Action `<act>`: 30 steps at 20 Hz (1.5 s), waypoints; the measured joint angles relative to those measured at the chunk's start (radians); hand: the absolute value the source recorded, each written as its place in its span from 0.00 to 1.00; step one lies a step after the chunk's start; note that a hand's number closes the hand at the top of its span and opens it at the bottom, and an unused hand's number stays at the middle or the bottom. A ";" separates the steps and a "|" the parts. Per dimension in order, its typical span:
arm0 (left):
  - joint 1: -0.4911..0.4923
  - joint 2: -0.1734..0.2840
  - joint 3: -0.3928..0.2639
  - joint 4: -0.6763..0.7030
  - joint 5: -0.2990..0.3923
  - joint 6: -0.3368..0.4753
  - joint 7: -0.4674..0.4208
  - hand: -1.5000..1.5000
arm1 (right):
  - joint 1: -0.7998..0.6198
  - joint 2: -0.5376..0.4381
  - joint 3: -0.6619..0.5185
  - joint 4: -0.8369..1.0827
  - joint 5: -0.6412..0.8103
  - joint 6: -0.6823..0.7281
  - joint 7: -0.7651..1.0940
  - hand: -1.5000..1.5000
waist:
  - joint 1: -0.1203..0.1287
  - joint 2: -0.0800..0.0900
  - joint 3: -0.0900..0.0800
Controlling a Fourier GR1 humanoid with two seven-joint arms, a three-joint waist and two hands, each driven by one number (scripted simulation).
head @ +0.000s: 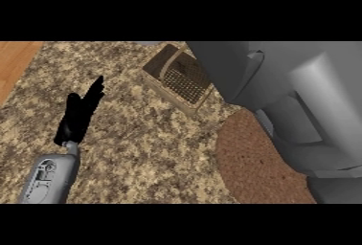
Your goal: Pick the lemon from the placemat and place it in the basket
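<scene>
No lemon shows in the head view. A reddish-brown round placemat [247, 158] lies on the speckled counter at the lower right, partly covered by my big grey right forearm [297, 95]. A wire basket with a wooden rim [180, 79] stands at the top centre, its right part hidden behind that forearm. My right hand is out of sight. My left hand [79, 112] rests at the left over the counter, fingers straight and pointing up, holding nothing.
The granite counter [141, 143] spreads between my left hand and the placemat. A strip of wooden surface [16, 60] shows at the top left corner, beyond the counter's edge.
</scene>
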 measured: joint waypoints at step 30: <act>0.049 0.007 0.026 -0.017 0.000 0.007 -0.002 0.50 | 0.293 0.019 -0.061 -0.144 0.045 -0.541 -0.048 0.00 | -0.047 -0.012 0.003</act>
